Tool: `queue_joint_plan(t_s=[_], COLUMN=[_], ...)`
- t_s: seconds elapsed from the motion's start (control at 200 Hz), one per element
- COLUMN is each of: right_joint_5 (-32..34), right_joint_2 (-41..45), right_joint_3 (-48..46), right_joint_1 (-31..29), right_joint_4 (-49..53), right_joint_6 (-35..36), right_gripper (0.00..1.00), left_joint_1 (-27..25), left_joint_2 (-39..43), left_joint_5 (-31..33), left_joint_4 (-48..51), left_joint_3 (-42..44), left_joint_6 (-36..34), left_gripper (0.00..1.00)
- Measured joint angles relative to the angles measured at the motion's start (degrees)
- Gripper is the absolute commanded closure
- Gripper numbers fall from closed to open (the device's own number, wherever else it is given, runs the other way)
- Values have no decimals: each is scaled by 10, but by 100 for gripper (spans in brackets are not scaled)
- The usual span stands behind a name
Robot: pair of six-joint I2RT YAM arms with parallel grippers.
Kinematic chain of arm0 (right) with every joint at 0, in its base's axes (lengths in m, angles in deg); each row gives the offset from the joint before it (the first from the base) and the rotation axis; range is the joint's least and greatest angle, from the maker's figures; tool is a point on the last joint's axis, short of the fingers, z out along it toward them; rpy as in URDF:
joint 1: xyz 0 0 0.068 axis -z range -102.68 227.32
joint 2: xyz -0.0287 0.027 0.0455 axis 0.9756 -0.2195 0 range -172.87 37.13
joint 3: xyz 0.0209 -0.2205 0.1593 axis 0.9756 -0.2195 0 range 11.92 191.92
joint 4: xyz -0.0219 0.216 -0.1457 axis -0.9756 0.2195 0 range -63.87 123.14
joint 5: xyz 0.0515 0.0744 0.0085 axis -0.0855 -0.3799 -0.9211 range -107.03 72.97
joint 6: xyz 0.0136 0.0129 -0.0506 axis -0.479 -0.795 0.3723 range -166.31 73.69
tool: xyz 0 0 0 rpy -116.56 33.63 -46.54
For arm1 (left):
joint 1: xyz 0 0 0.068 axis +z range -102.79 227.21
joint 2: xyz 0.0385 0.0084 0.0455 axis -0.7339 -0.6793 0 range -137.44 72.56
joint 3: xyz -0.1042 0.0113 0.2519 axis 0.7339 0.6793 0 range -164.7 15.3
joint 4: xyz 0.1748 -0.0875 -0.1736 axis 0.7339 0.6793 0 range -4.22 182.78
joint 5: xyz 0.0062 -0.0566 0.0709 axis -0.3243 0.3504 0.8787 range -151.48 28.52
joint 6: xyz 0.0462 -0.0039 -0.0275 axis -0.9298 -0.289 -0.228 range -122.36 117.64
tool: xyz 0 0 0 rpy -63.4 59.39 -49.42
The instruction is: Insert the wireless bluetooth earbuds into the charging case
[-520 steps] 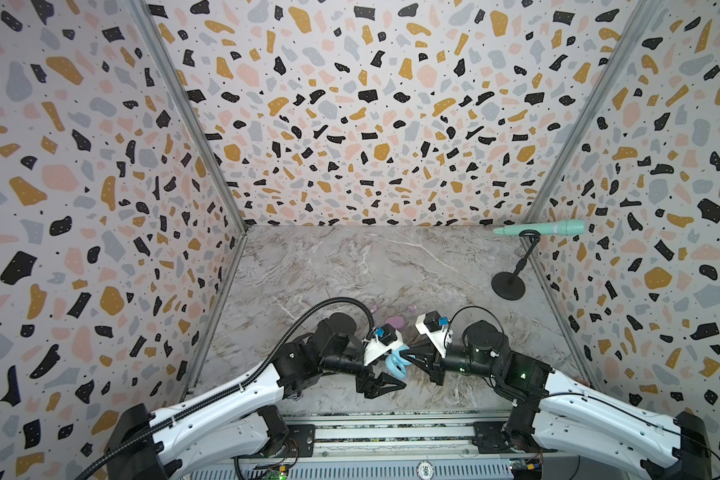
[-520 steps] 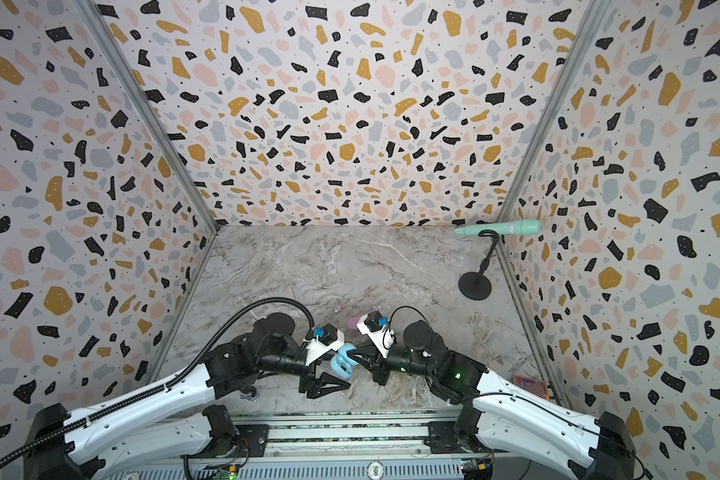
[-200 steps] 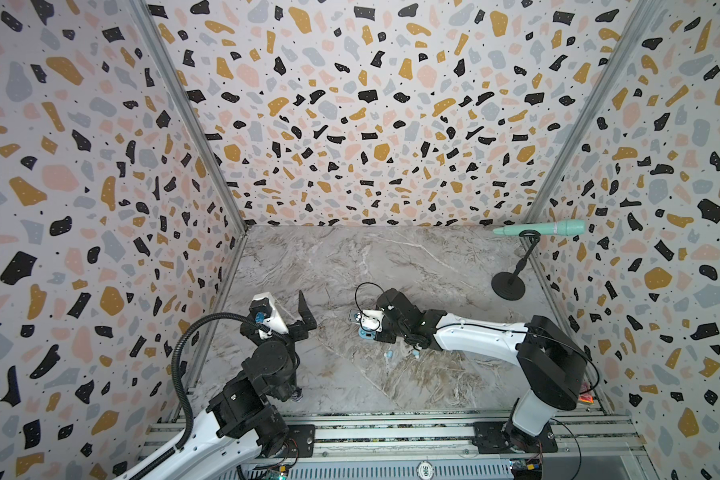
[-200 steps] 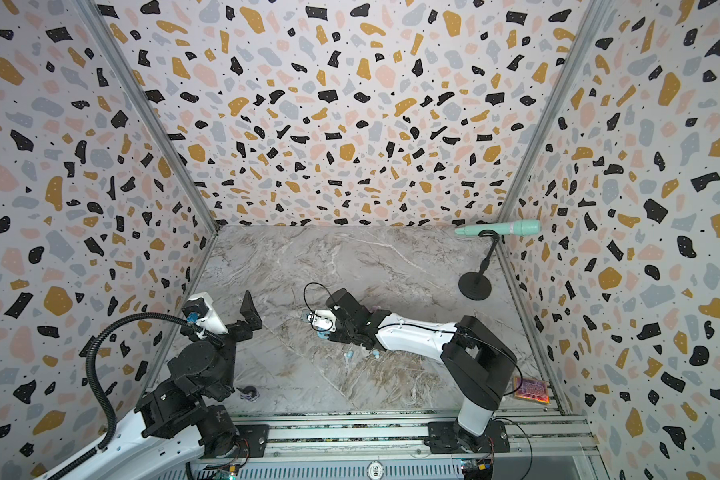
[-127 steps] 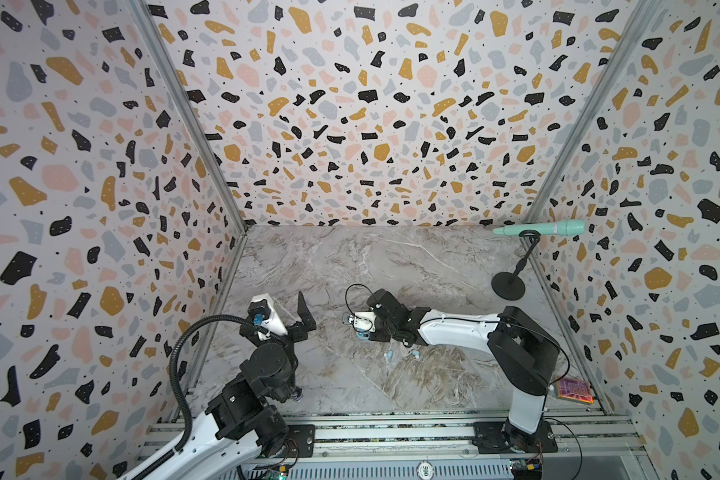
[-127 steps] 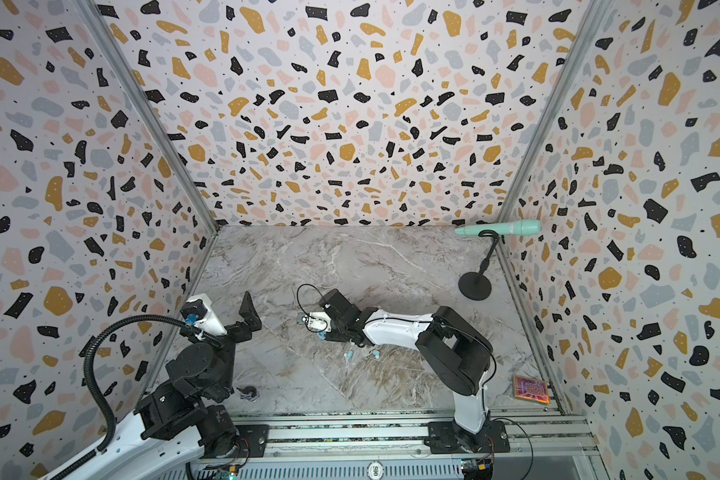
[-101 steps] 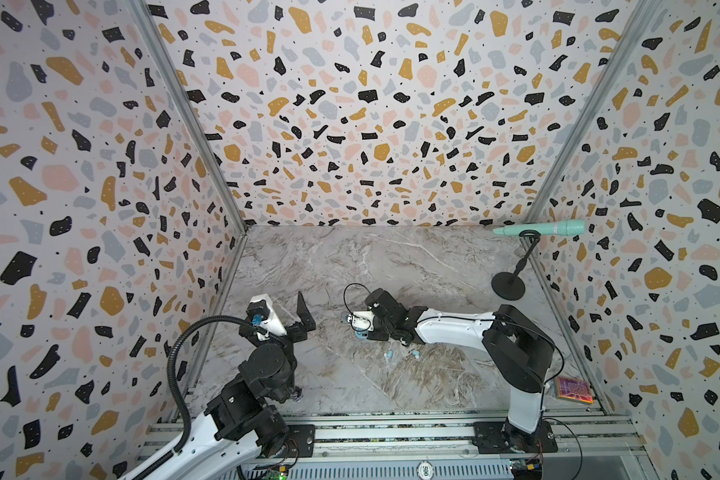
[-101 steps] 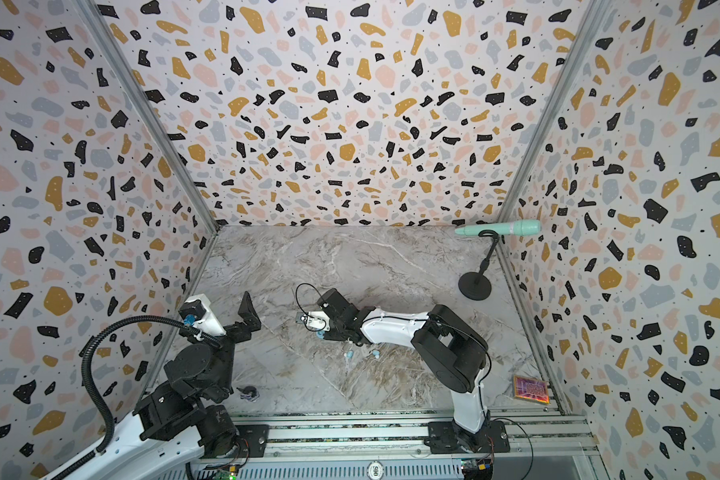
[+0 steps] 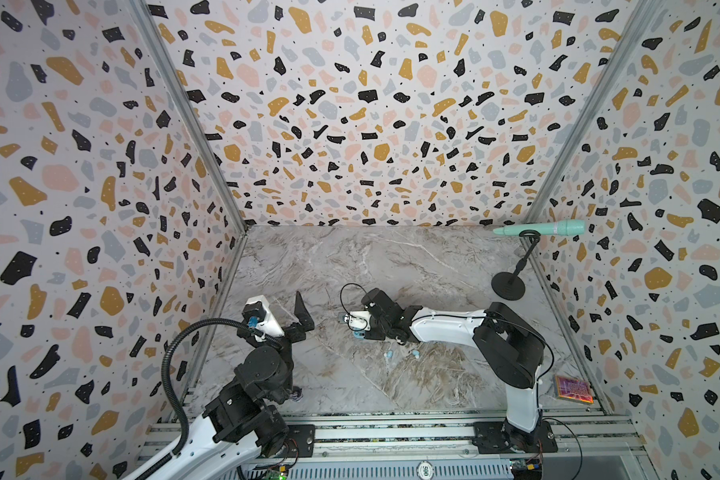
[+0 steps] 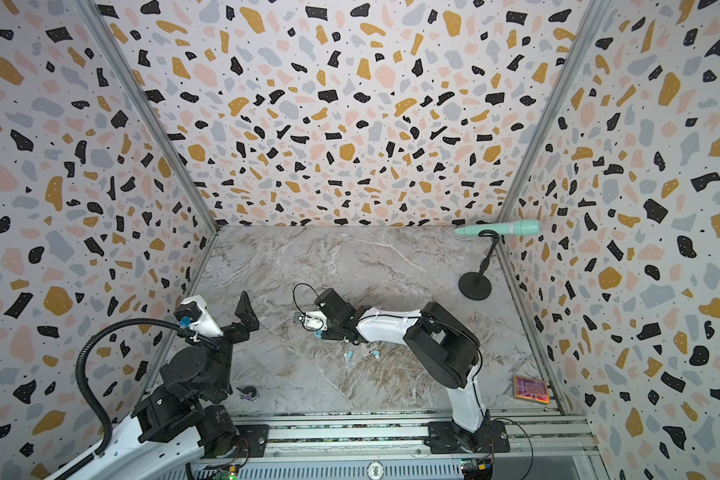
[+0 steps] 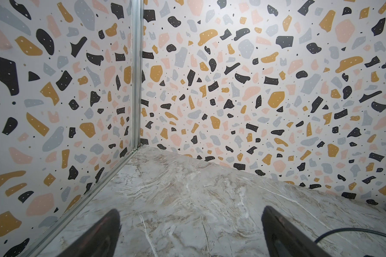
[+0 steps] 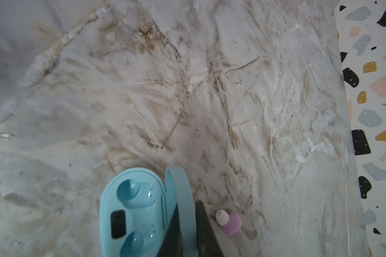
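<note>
Blue case (image 12: 138,209) (lid up) in right pincer (image 12: 187,214).

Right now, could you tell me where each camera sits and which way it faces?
Top views: high above the robot's base, looking down over the marble table; both arms, left gripper open.
Left wrist: behind the left gripper, facing the back-left corner; fingertips show.
Right wrist: looking down on the open blue charging case, its lid pinched by the right gripper; pink earbud beside.
Shared: both top views and the right wrist show that case.
</note>
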Motion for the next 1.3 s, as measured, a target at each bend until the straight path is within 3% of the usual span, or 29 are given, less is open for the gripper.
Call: queue_joint_plan(t_s=[1.041,1.296], right_joint_5=[-14,-15], right_joint_2=[-21,-22], right_joint_3=[20,23], right_joint_1=[0,2], right_joint_4=[3,6], right_joint_6=[0,0], right_gripper=[99,87], left_joint_1=[7,7], left_joint_2=[3,3], left_joint_5=[-3,-3], left_joint_4=[-2,-5], left_joint_3=[6,6], left_joint_6=[-7,-8], left_gripper=[0,0])
